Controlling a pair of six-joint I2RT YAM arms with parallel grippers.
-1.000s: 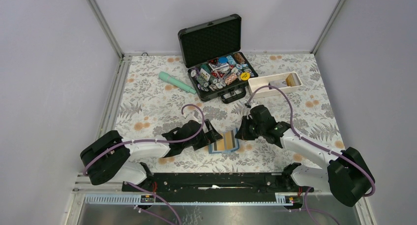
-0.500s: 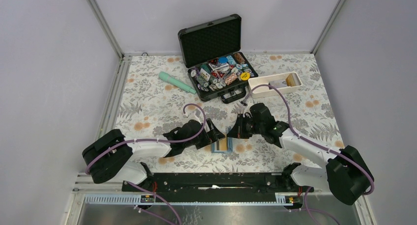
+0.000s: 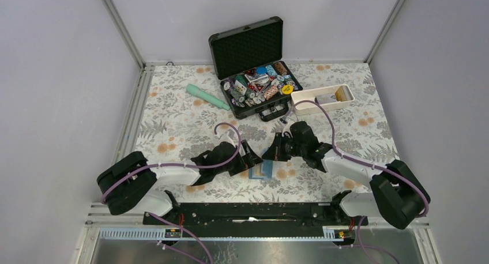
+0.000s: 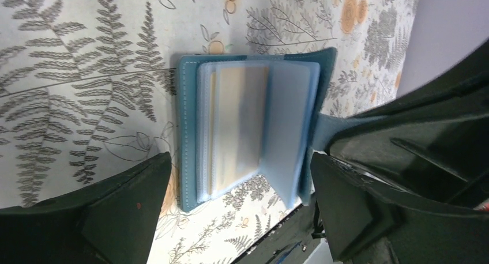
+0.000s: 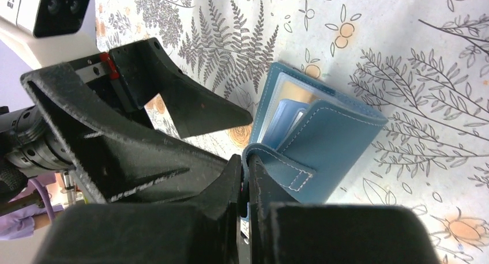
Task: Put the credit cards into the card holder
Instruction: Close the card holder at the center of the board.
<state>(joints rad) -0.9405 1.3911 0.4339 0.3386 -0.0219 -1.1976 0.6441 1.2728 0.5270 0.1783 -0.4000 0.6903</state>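
The holder (image 3: 262,170) lies at 6 o'clock on the table (image 3: 173,120), half open: one teal cover is flat on the cloth, and the other is raised and tilted over it. Between the covers is a stack of clear sleeves. One gold card (image 4: 239,125) shows through them; any others are too blurred to count. The right pincer (image 5: 245,180) comes in from 3 o'clock with its jaws pressed together on the holder's small strap (image 5: 282,169), holding the raised cover up by it. The left pincer (image 4: 239,160) comes in from 9 o'clock with its jaws spread wide. One finger (image 4: 115,212) is on each side of the holder, and whether either touches it is unclear. Dark print on a white module at the corner of the right wrist view is cut off and cannot be read. At 12 o'clock stands one black case (image 3: 248,45), lid up, full of mixed chips (image 3: 259,85). One white tray (image 3: 321,98) is at 2 o'clock and one mint torch (image 3: 207,97) at 11 o'clock.
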